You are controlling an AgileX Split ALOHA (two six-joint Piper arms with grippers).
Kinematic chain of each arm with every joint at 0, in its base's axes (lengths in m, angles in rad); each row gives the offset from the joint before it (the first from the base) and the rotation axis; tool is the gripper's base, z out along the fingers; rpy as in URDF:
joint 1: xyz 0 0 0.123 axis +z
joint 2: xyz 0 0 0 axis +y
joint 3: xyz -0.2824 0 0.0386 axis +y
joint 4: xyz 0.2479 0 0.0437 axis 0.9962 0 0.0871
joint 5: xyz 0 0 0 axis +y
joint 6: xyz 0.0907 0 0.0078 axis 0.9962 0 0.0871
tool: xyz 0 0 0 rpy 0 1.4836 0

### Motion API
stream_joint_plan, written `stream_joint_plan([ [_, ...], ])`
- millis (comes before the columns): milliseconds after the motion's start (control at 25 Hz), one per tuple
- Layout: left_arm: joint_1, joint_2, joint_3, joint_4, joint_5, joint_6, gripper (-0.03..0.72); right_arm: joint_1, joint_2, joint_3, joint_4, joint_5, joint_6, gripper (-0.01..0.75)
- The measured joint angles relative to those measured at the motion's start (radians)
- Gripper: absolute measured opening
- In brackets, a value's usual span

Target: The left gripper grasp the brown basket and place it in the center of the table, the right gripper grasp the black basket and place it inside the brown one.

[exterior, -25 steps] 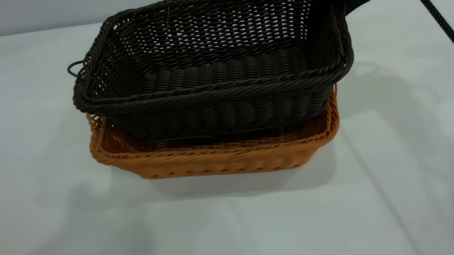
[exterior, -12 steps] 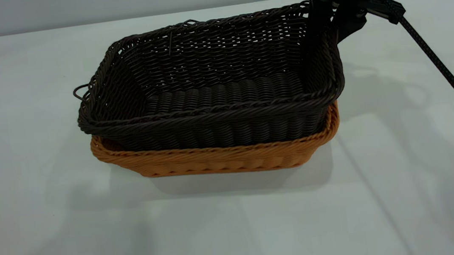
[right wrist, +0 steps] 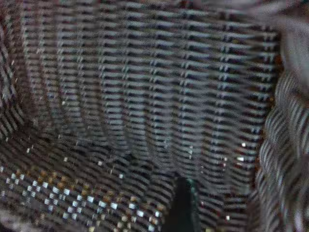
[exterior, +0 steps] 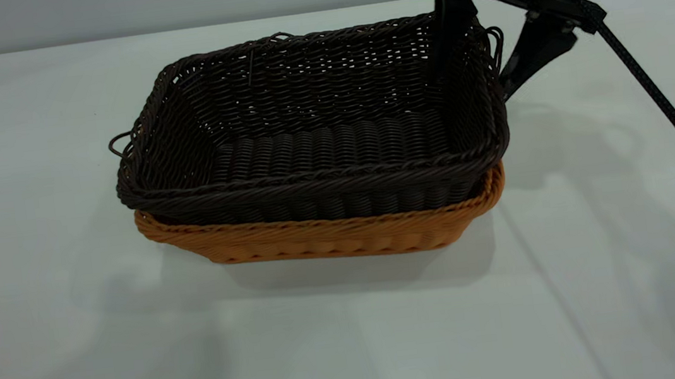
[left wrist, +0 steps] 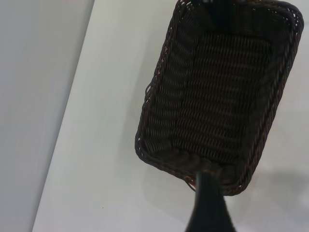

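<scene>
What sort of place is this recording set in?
Probably a lab or test bench: a bare white table, a plain grey wall behind it, and only two nested baskets, black basket in brown basket.

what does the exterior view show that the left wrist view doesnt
Only the exterior view shows the brown basket under the black one, its orange rim visible along the near side, and the right gripper open, one finger inside the black basket's right wall and one outside. Only the left wrist view looks down into the black basket from above, with a blurred dark prong of the left gripper in the foreground and a pale strip beyond the table edge. Both show the black basket and the white table.
</scene>
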Motion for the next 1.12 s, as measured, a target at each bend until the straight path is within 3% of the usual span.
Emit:
stream_joint_plan([
  [120,0.0,0.0,0.0,0.0,0.0,0.0,0.458,0.0,-0.06,0.0,-0.026,0.009,-0.016,0.595],
  [440,0.0,-0.028,0.0,0.009,0.019,-0.035,0.458,0.0,-0.318,0.001,-0.109,0.095,-0.012,0.563],
  [640,0.0,-0.161,0.0,0.143,0.108,-0.221,0.458,0.0,-0.646,0.001,-0.187,0.166,-0.026,0.562],
  [840,0.0,-0.33,0.0,0.29,0.113,-0.466,0.458,0.0,-0.962,0.018,-0.325,0.245,0.012,0.562],
  [1120,0.0,-0.497,0.016,0.312,0.113,-0.757,0.458,0.0,-1.388,0.265,-0.536,0.266,0.12,0.562],
])
